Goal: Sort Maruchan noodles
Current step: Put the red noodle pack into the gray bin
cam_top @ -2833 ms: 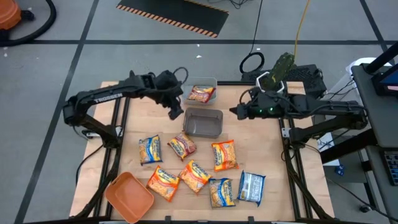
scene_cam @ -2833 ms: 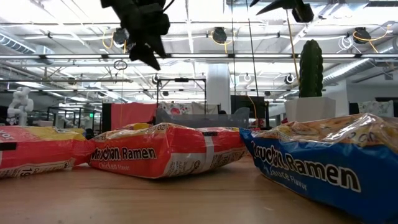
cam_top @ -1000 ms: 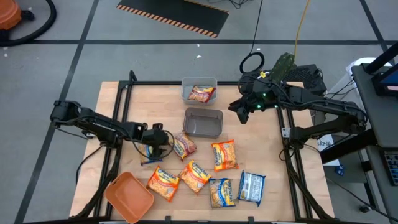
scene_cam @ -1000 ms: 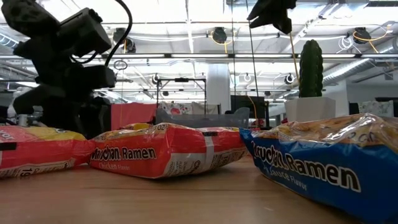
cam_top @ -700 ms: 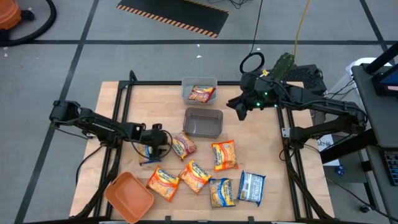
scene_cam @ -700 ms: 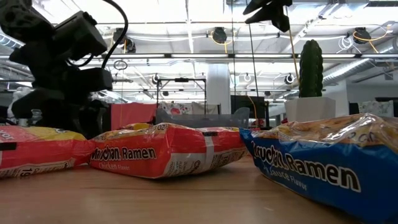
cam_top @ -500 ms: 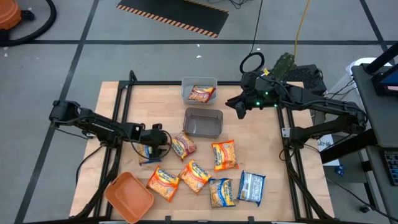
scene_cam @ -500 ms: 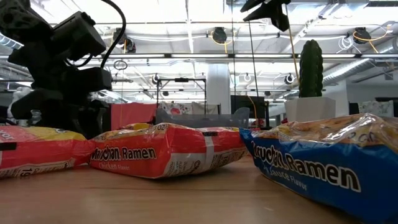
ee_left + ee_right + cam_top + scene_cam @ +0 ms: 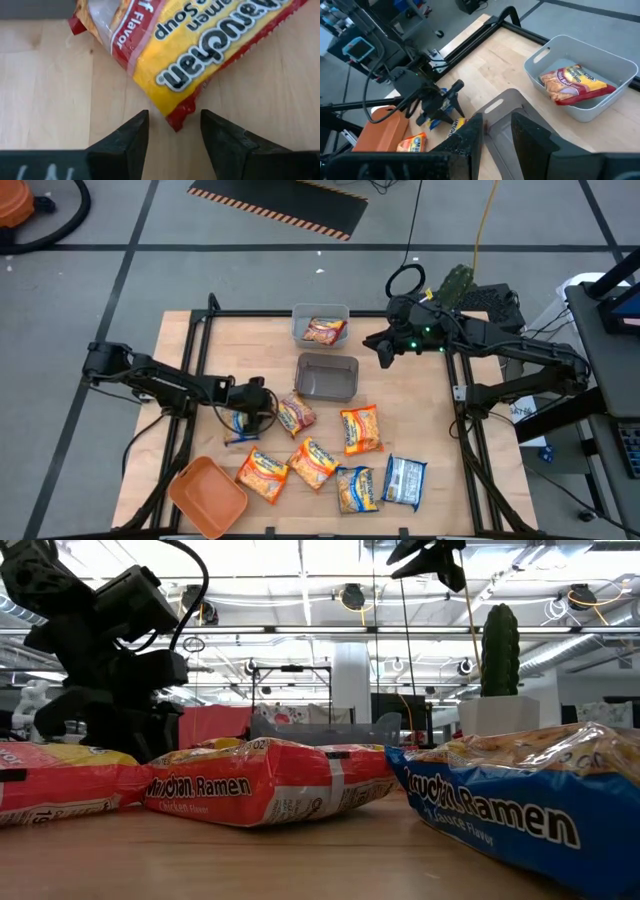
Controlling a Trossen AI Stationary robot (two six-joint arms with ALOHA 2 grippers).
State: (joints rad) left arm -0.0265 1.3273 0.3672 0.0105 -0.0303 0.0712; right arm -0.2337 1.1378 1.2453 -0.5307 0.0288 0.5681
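1. Overhead view: wooden table with two bins at the far side. The clear bin holds one reddish noodle packet; the grey bin beside it looks empty. Seven packets lie loose on the near half, among them a blue-and-silver packet. An orange tray sits at the near left corner. The left gripper is low over a yellow packet; the right gripper hangs near the grey bin, holding nothing
2. Table-level view: a red packet and a blue one fill the foreground, the left arm low behind them
3. Left wrist view: fingers part-open, straddling the yellow packet's corner, not seen to be pinching it
4. Right wrist view: fingers narrow, empty, above the grey bin
5. Progress, as a judgement: one packet sorted, seven left; a pickup looks under way
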